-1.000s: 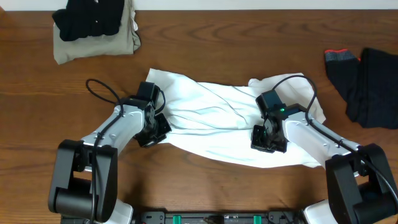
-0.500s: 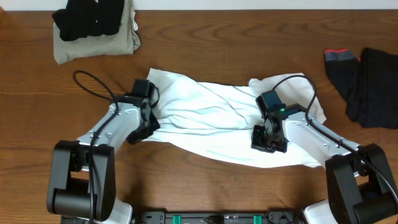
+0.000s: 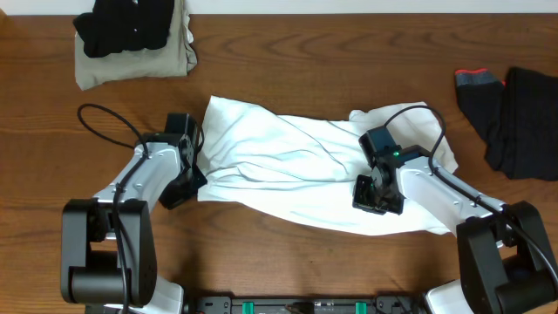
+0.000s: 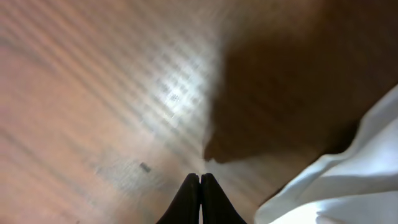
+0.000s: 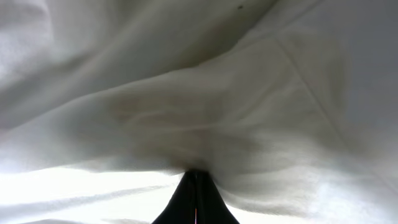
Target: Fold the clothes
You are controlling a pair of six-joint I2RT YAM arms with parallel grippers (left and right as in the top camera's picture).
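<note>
Wooden table (image 3: 288,52) — rumpled white shirt (image 3: 296,174)

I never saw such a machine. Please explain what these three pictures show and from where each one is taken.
Two robot arms stand at a wooden table. One picture looks down from above; the other two come from cameras on the wrists. A crumpled white shirt lies in the middle, a khaki and black pile far left, black clothes at right. The left arm has its jaws shut over bare wood, holding nothing. The right arm has its jaws shut, seemingly pinching the shirt.
</note>
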